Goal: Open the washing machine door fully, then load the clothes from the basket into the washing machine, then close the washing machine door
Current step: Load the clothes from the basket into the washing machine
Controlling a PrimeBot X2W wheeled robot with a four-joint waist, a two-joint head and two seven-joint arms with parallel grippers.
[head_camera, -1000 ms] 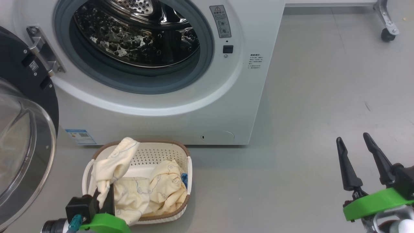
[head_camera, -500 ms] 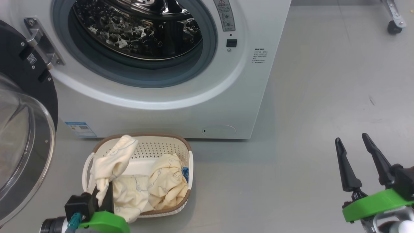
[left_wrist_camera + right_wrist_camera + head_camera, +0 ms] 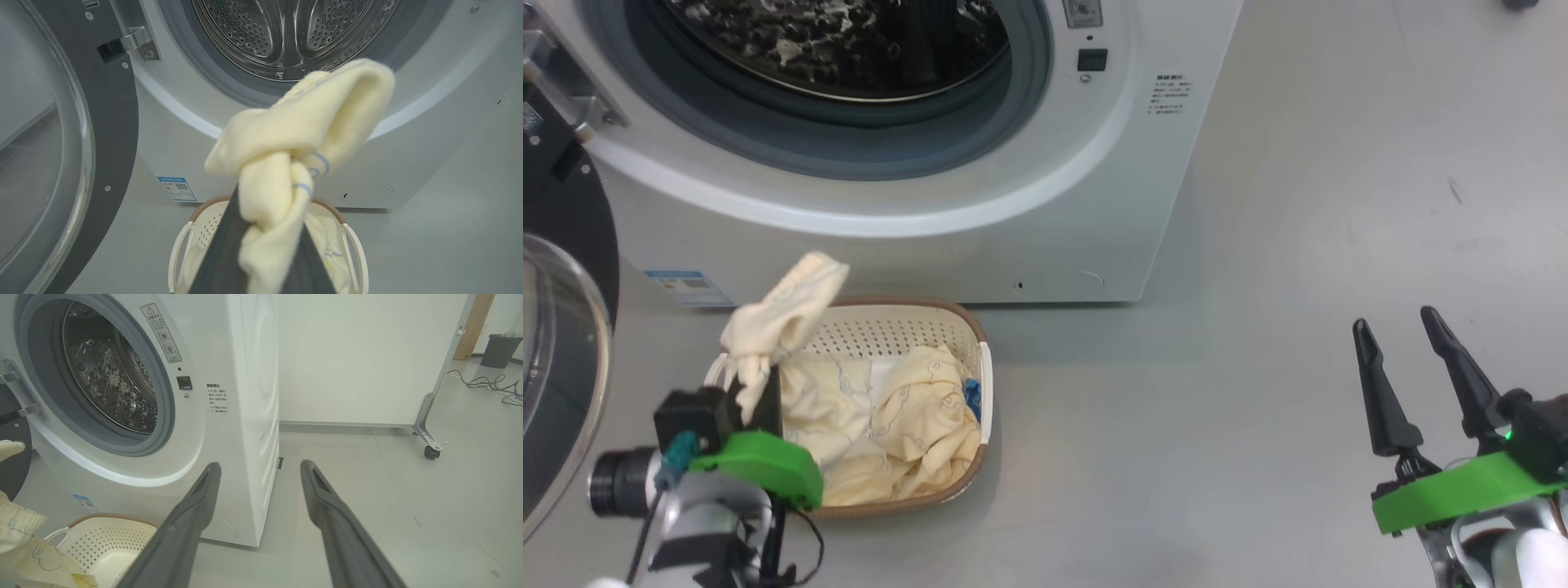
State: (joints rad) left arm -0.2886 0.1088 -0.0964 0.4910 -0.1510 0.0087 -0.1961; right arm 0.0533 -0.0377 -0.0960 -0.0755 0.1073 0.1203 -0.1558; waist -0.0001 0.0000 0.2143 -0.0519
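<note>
Loading step. L gripper (image 3: 757, 398) at 7 o'clock pinches a cream garment (image 3: 786, 304), held just above the basket (image 3: 970, 328); more clothes (image 3: 923, 408) lie inside. R gripper (image 3: 1396, 322) at 4 o'clock is spread, empty. Door (image 3: 574, 214) stands wide at 9. Next, prob.: carry garment up to 12, deep into washer (image 3: 1054, 204) drum (image 3: 849, 41), then release.

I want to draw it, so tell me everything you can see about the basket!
The basket is a small cream plastic tub with rows of little holes in its walls, a brown woven-look rim and white loop handles at the sides. It stands upright on the grey floor, in front of the washing machine. Pale yellow clothes lie crumpled inside, and the left pincer holds one garment up over its left end.
</note>
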